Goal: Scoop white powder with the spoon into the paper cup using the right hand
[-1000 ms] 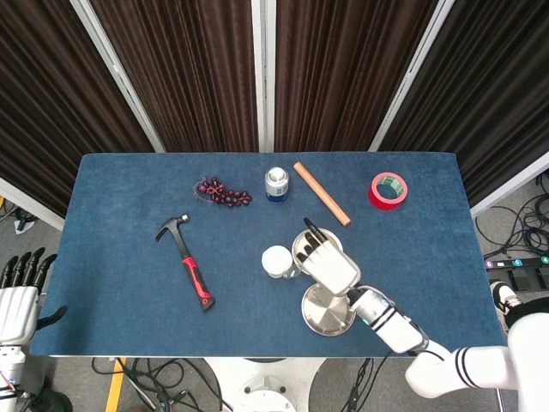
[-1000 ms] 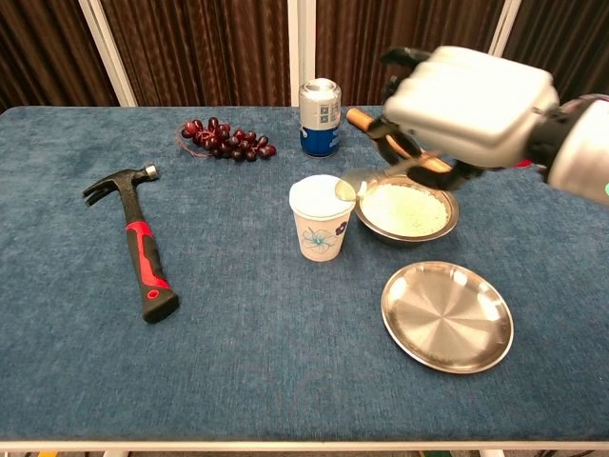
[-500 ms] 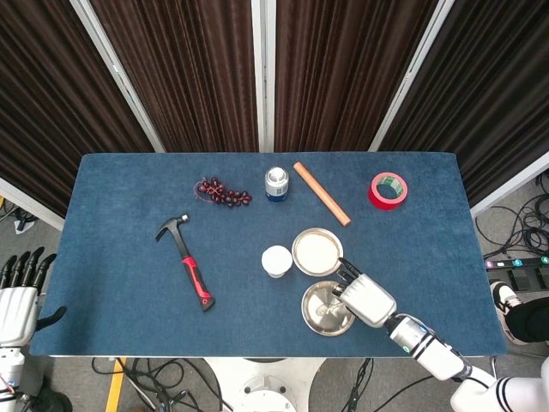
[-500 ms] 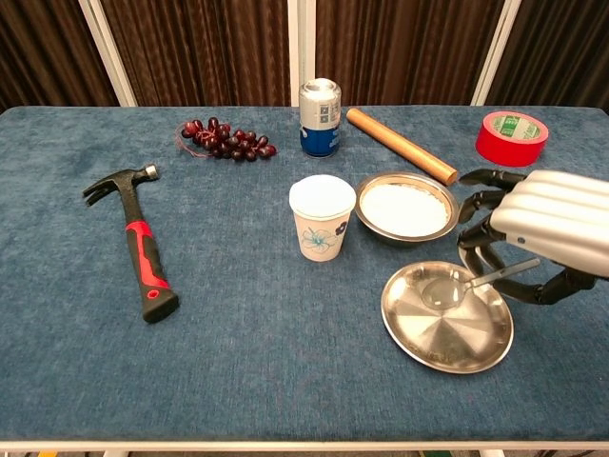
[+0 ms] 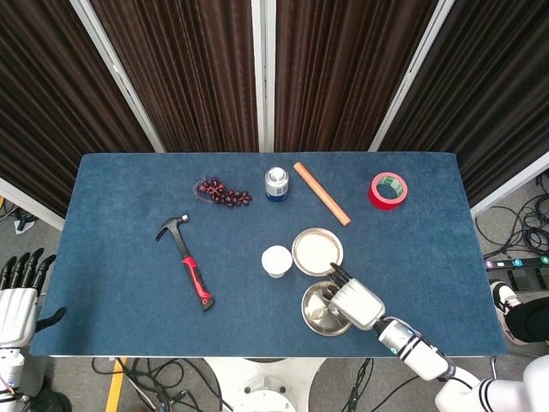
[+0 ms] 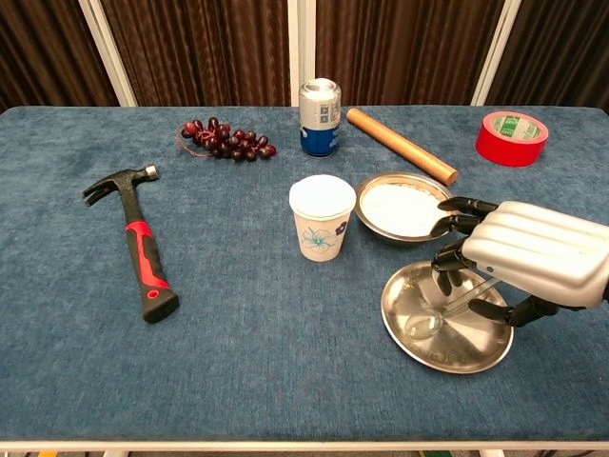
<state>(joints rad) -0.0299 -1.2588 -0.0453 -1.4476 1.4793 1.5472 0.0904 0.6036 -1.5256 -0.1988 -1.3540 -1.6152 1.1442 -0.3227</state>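
My right hand [image 6: 528, 257] hovers over the plate [image 6: 419, 343], fingers open, having let go of the spoon [image 6: 440, 315], whose bowl rests on the plate. The powder bowl [image 6: 404, 208] sits at twelve o'clock from the plate, the cup [image 6: 322, 217] just beside it at nine. My left hand [image 5: 17, 300] hangs off the table's left edge, fingers straight and holding nothing.

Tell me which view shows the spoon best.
The chest view: the spoon shows in full there, its bowl lying in the plate and its handle running up under the right hand. In the head view the hand hides nearly all of it.
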